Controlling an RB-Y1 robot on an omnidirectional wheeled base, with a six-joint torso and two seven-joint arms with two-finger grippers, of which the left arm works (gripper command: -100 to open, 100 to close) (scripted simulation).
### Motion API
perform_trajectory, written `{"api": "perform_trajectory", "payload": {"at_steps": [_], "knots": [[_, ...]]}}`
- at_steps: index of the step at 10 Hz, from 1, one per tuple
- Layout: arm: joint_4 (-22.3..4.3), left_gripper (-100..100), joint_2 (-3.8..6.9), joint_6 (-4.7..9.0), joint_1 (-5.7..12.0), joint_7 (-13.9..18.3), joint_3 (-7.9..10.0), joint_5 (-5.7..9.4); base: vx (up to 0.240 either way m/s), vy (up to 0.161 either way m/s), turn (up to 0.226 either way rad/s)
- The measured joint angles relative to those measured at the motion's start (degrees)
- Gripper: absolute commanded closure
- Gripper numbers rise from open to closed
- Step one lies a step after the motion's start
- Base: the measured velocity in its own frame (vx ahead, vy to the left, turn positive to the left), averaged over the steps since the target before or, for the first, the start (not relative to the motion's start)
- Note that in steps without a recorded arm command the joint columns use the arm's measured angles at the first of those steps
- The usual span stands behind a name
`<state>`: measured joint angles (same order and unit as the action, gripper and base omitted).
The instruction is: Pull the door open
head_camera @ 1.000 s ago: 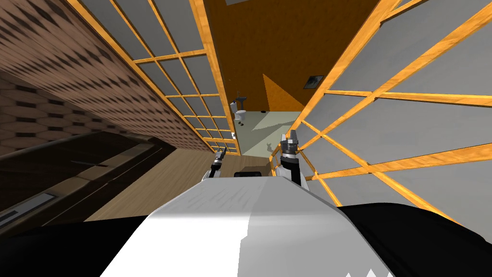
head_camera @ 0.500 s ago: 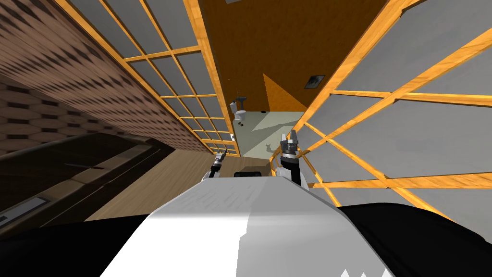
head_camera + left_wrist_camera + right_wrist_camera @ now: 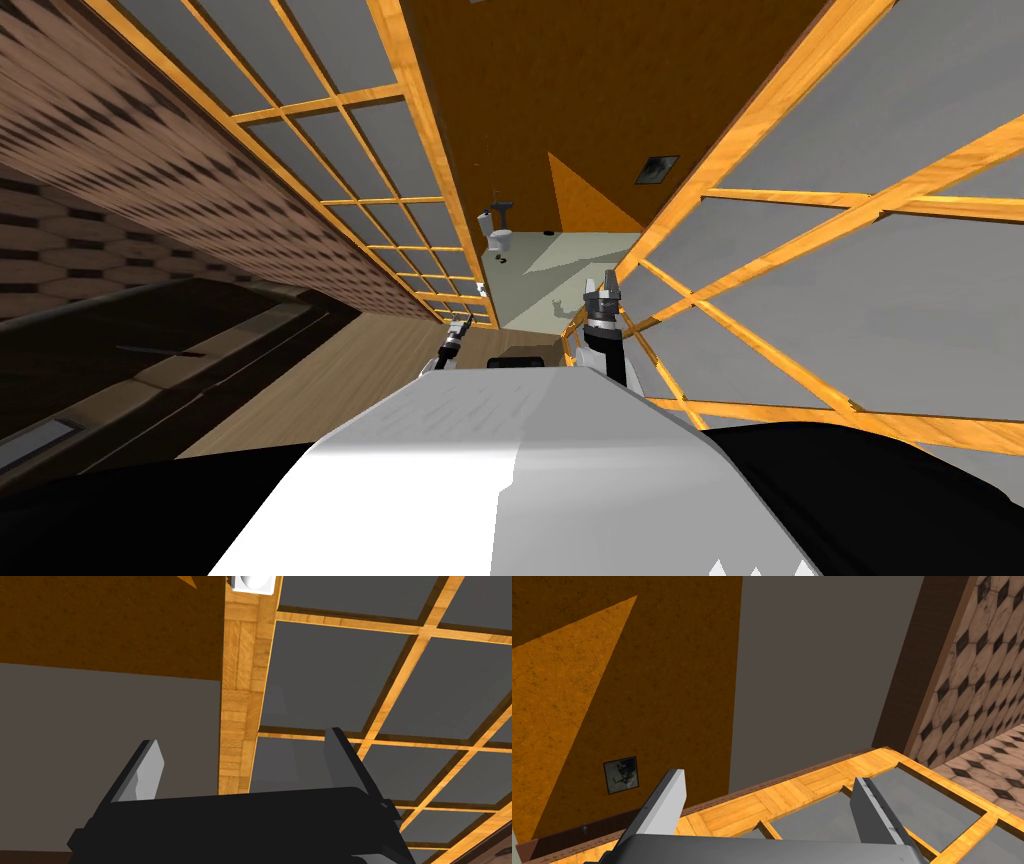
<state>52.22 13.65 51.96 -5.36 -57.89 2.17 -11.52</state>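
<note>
**A:** Door (image 3: 860, 260), position?

**B:** It stands ajar, with the leaf angled off to the robot's right. The gap beside it is open. The right gripper (image 3: 768, 781) sits just by the door's upright timber stile, blades spread and clasping nothing.

**A:** Why there?

**B:** My guess is that the door's free edge gives the longest lever for a pull, and hovering by the stile lets a blade hook it. Whether it touches I can't tell from here. It looks just apart.

**A:** Left gripper?

**B:** The left gripper (image 3: 461, 322) is across the gap from the door, near the other lattice door leaf. Its blades are likewise apart and empty. It is probably parked clear of the door's swing.

**A:** Materials?

**B:** The door has a honey-coloured, parquet-grained wood frame with slim crossbars and flat matt grey panes. The panel opposite matches. Past the door is a speckled orange wall (image 3: 560, 90) with a small dark-framed picture (image 3: 655, 168), and a white toilet (image 3: 500, 238). Right beside the doorway is a brown hexagon-patterned wall (image 3: 150, 200) with dark diamonds.
</note>
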Motion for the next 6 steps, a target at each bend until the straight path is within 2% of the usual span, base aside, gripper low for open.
{"api": "perform_trajectory", "payload": {"at_steps": [6], "knots": [[-6.9,-100,0.93,1.66,1.89,-5.1,-0.01,-0.98,0.117,-0.022,0.004]]}}
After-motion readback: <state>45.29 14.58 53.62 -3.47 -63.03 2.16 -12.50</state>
